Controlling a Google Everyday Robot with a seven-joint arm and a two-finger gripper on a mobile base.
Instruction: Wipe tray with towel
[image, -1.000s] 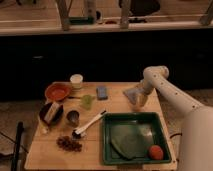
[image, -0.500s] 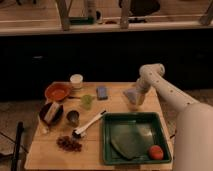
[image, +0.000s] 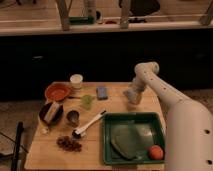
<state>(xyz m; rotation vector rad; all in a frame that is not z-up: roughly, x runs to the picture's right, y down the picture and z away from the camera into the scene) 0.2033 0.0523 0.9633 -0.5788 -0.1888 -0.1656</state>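
Note:
A dark green tray sits at the front right of the wooden table. A green towel lies flat inside it, beside an orange ball in the tray's front right corner. My white arm reaches in from the right, and my gripper hangs over the table's back right part, just behind the tray's far rim and apart from the towel.
On the table's left part are an orange bowl, a white cup, a green cup, a blue sponge, a dark bowl, a metal cup, a white-handled brush and dark grapes.
My arm has swung a little to the left and back, carrying the gripper slightly away from the table's right edge. Things on the table have not moved.

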